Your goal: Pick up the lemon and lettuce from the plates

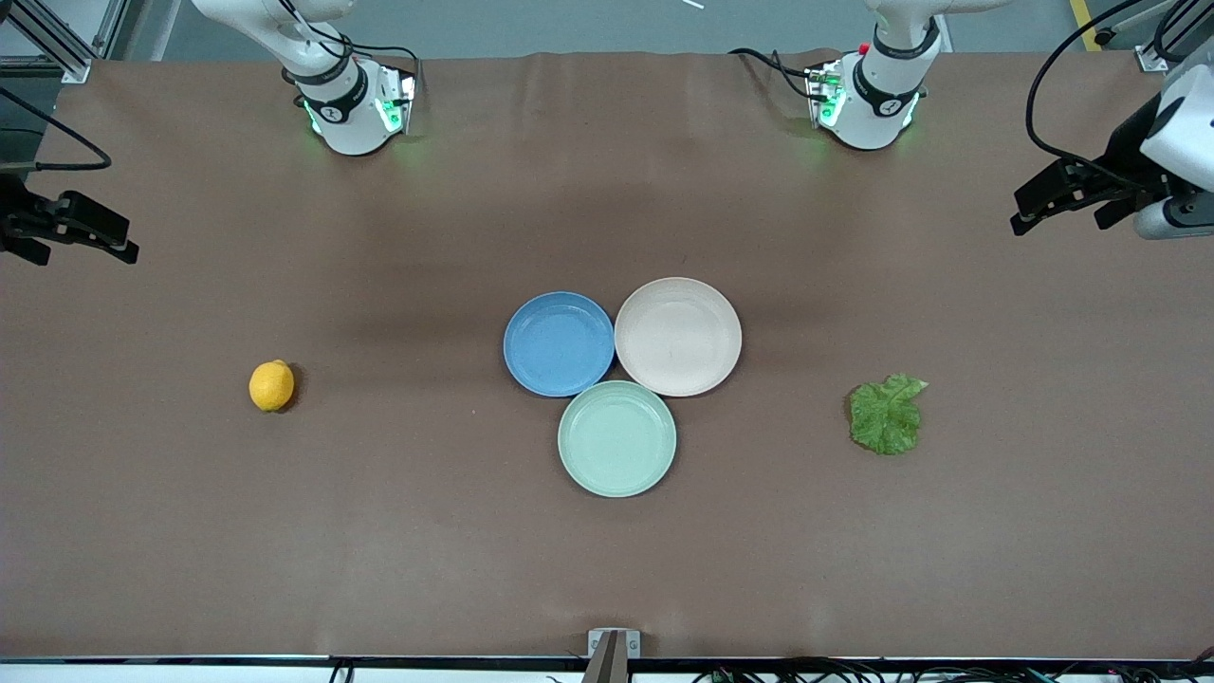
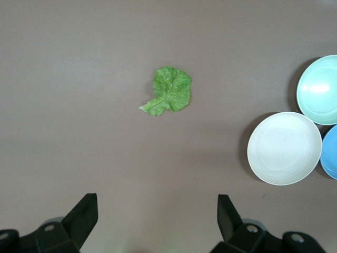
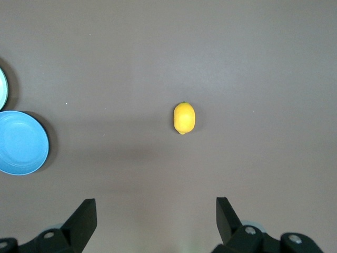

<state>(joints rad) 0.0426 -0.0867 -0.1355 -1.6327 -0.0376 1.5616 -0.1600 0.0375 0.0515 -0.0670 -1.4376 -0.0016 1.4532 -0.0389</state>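
The lemon (image 1: pixel 271 385) lies on the bare brown table toward the right arm's end; it also shows in the right wrist view (image 3: pixel 184 117). The lettuce (image 1: pixel 886 415) lies flat on the table toward the left arm's end, and shows in the left wrist view (image 2: pixel 169 91). The blue plate (image 1: pixel 559 342) and the beige plate (image 1: pixel 677 336) sit side by side mid-table, both empty. My right gripper (image 1: pixel 89 254) (image 3: pixel 156 211) is open and empty, high over the right arm's end. My left gripper (image 1: pixel 1056 226) (image 2: pixel 158 211) is open and empty, high over the left arm's end.
A pale mint green plate (image 1: pixel 616 438) sits empty, touching the two other plates and nearer to the front camera. The two arm bases (image 1: pixel 351 104) (image 1: pixel 868 95) stand at the table's back edge.
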